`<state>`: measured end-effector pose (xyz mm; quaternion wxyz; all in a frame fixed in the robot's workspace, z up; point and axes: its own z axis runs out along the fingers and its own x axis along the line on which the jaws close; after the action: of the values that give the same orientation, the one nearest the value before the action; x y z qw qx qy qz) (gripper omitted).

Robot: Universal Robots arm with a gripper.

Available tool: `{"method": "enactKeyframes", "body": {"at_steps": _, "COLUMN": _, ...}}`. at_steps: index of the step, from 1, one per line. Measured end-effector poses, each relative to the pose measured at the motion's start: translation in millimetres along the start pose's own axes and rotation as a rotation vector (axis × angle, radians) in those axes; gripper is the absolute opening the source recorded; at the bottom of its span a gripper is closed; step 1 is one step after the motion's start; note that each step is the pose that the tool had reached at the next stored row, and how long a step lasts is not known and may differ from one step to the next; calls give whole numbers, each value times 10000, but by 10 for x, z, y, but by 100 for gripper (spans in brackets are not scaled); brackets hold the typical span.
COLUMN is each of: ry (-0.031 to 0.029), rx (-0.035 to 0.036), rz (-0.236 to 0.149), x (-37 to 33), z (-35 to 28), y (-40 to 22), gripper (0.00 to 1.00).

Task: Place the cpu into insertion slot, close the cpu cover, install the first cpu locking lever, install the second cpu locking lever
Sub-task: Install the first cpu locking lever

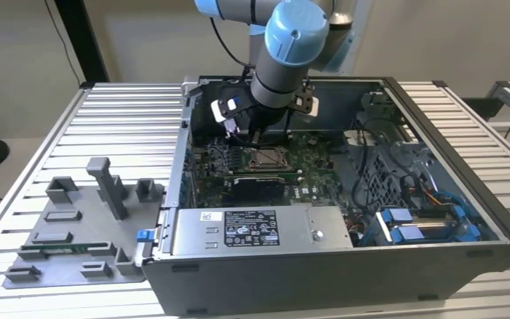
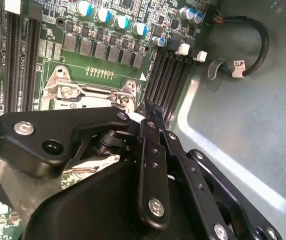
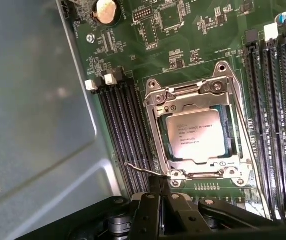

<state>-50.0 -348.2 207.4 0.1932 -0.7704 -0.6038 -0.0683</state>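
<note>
The cpu [image 3: 193,134] lies silvery face up in the insertion slot [image 3: 153,135] on the green board. The cpu cover [image 3: 195,101] is down around it, the chip showing through its window. A thin wire locking lever [image 3: 140,170] sticks out sideways at one corner of the socket, its end meeting my fingertips. My gripper [image 3: 159,181] has its black fingers pressed together there, just off the socket's edge. In the second wrist view the gripper [image 2: 150,109] stands beside the socket [image 2: 77,92]. In the exterior view the gripper [image 1: 253,138] hangs inside the open computer case, just behind the socket [image 1: 267,157].
Black memory slots [image 3: 125,135] run beside the socket, next to the grey case wall [image 3: 32,125]. A power supply [image 1: 246,229] fills the case's front and blue-clipped cables [image 1: 414,229] lie at the exterior view's right. A grey fixture plate [image 1: 78,226] sits outside the case.
</note>
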Motion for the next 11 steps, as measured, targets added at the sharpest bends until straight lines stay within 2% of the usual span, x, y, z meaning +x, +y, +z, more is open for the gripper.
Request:
{"method": "enactKeyframes", "body": {"at_steps": 6, "ry": -59, "rx": 57, "rz": -310, "x": -3, "z": 46, "y": 7, "gripper": 0}}
{"method": "enactKeyframes", "body": {"at_steps": 11, "ry": -91, "rx": 53, "rz": -548, "x": -9, "z": 96, "y": 15, "gripper": 0}}
